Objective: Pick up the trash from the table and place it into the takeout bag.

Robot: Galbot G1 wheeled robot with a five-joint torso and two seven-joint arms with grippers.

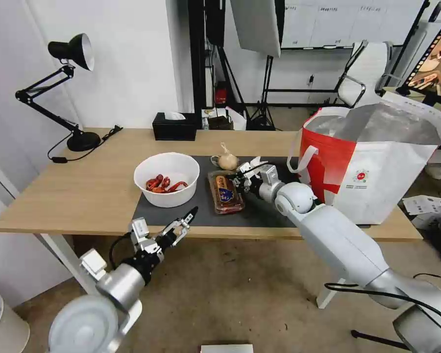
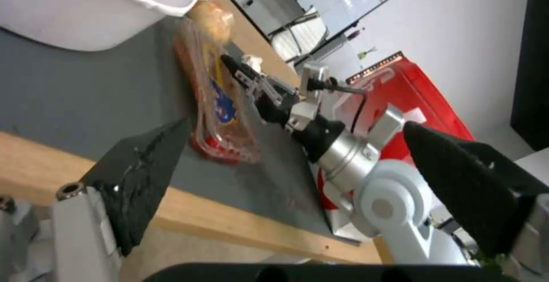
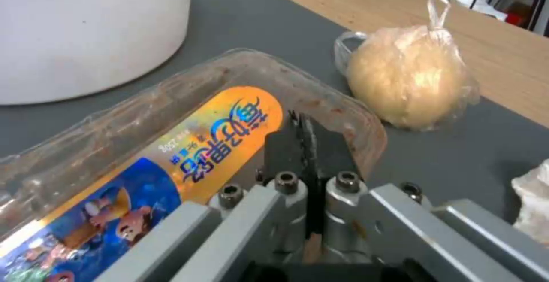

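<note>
Right hand sits over the right edge of the clear tray, fingers pressed together with nothing visibly between them; from its wrist camera the closed tips lie on or just above the tray rim, can't tell if they pinch the plastic. Left hand hangs off the desk front edge, below the mat, jaws spread wide, holding nothing, moving. Progress, as I read it: nothing bagged yet. All four trash items are on the mat: white bowl with crayfish shells to the left of the right hand, beyond the tray; knotted beige bag just ahead of it; crumpled tissue touching or just beside the fingers on the far side. Takeout bag stands open on the desk well to the right of the right hand, foil lining showing, contents not visible from here. So likely first pick in progress, three or four to go. Obstacles: the bag's near wall is tall, so a carried item needs lift to clear the rim; the white strap handle droops toward the hand's path. The tray is thin and greasy, and could flex or slip. Black tissue box and desk lamp are far back, out of the way.
</note>
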